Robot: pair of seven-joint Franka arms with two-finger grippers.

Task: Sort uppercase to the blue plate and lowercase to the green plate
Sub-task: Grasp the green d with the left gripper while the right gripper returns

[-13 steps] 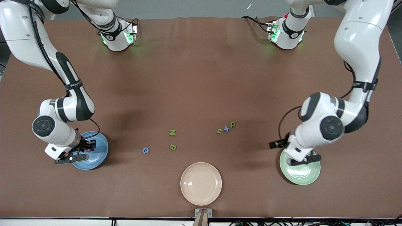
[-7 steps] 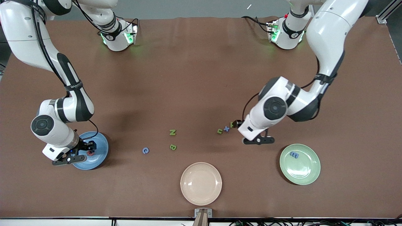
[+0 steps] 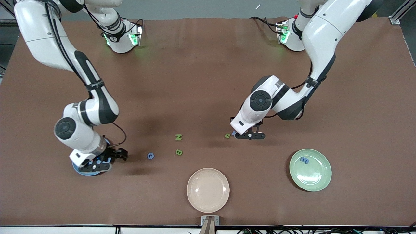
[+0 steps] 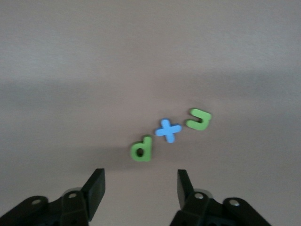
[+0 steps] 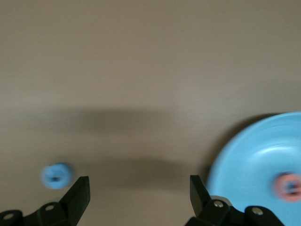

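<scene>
My right gripper (image 5: 140,197), jaws wide and empty, hides most of the blue plate (image 3: 85,172) with its blurred pink Q (image 5: 288,186); blue C (image 3: 150,156) lies nearby. My left gripper (image 4: 140,190), jaws apart, hovers over green p (image 4: 141,149), hidden in the front view

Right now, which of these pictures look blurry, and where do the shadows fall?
Front view: sharp, soft arm shadows on the brown table. Right wrist view: smeared, the blue C and blue plate fuzzy, a dark shadow band between them. Left wrist view: slightly soft, green p readable.
</scene>
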